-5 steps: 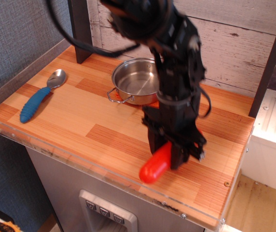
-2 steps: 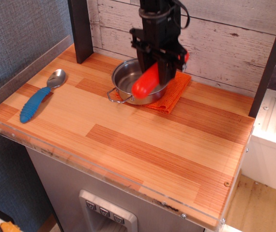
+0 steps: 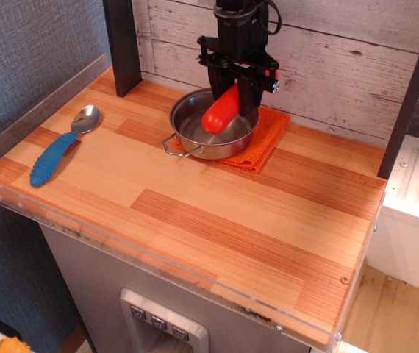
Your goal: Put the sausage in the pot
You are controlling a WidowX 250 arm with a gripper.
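**A:** Right, upper middle of the frame: the black gripper [image 3: 233,94] hangs straight down over the pot [image 3: 211,123], and it's clamped on the sausage [image 3: 221,109].

**B:** Clamped for sure? How are the jaws?

**A:** Narrow, pinched around the middle of that red cylinder. The sausage tilts, its rounded lower end pointing down and to the left, sitting over the pot's open bowl.

**B:** Touching the bottom?

**A:** Can't tell from this angle. The tip shows against the shiny inside, and that's all I can say.

**B:** And the pot itself?

**A:** Steel, shallow, one wire loop handle poking out at its lower left. It sits partly on an orange cloth [image 3: 261,143] near the plank wall at the top of the frame.

**B:** Anything else on the wooden table [image 3: 217,220]?

**A:** A blue-handled spoon [image 3: 62,146] at the left, well apart from the pot, its bowl pointing towards the upper right.
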